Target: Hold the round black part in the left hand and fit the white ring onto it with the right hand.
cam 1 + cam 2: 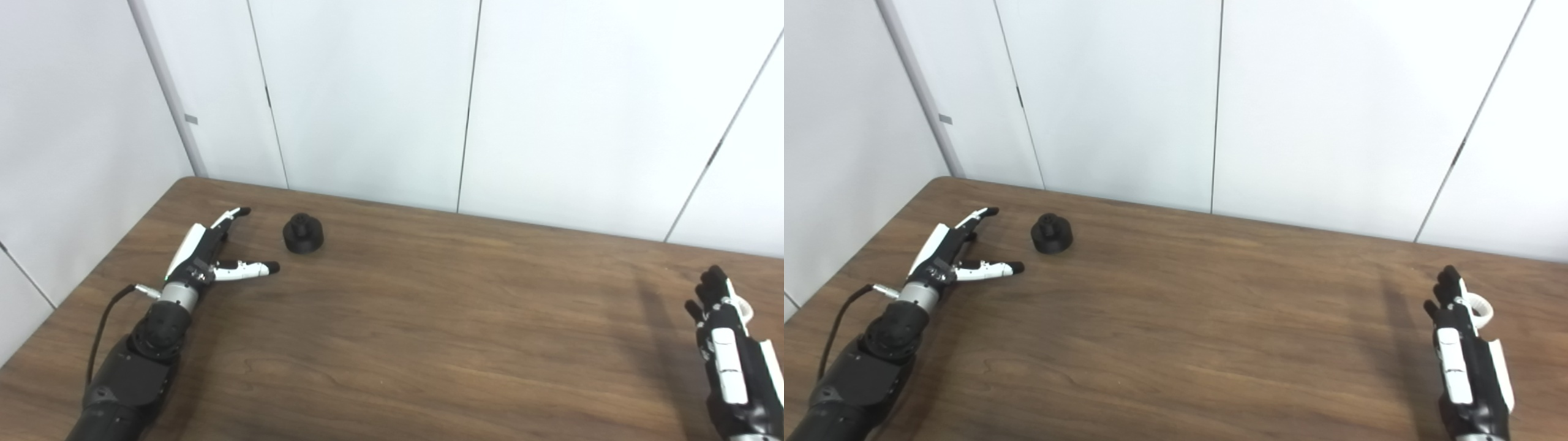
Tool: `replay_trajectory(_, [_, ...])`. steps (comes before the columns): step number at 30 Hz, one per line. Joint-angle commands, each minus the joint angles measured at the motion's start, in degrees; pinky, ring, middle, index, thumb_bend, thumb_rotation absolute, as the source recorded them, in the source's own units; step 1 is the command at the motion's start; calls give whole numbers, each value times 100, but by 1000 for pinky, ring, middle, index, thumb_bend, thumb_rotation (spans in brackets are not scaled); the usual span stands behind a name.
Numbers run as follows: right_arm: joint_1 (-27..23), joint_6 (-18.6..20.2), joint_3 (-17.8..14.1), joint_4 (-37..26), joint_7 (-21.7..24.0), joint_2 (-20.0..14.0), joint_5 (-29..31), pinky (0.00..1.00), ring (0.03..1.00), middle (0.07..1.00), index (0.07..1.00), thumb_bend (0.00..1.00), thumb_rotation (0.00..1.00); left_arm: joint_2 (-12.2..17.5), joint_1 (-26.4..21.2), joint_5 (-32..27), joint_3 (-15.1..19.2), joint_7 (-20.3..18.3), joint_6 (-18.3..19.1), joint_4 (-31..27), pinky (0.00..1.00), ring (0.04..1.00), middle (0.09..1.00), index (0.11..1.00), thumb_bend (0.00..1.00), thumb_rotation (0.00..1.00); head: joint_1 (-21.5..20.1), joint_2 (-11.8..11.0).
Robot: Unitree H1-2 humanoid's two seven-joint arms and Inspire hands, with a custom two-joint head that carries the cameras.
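Observation:
The round black part [303, 233] stands on the brown table [429, 318] at the far left, with a small knob on top. My left hand [205, 251] lies open on the table just left of it, fingers and thumb spread toward it, not touching it. My right hand [726, 343] is at the table's right near side, fingers straight and apart, holding nothing that I can see. The white ring [744, 308] lies right beside its fingertips, partly hidden behind them; it also shows in the right eye view [1484, 309].
White wall panels [367, 92] stand close behind the table's far edge and along its left side. A black cable [101, 324] runs from my left wrist down along the forearm.

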Motion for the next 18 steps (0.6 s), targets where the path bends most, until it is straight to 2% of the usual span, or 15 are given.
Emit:
replay_trajectory(1, [400,-71,17,359,68,60,85,963,1000,1000,1000,289,891,240,-213,178,-102,-79,-41,123,908,970,967,906,980,243,-5,9])
replay_trajectory(10, [442,-55,9,270,57,61,77,958,1000,1000,1000,277,890,293,-494,454,-335,-8,-200,545,889,931,920,816,986,228,-36,16])
replay_trajectory(14, [489,15,11,177,51,64,75,965,1000,1000,1000,270,890,306,-610,636,-545,9,-464,843,831,895,904,801,974,170,-72,20])
replay_trajectory(18, [536,15,8,123,17,59,13,966,1000,1000,1000,283,898,274,-743,743,-702,47,-612,1095,839,893,895,797,974,146,-113,53])
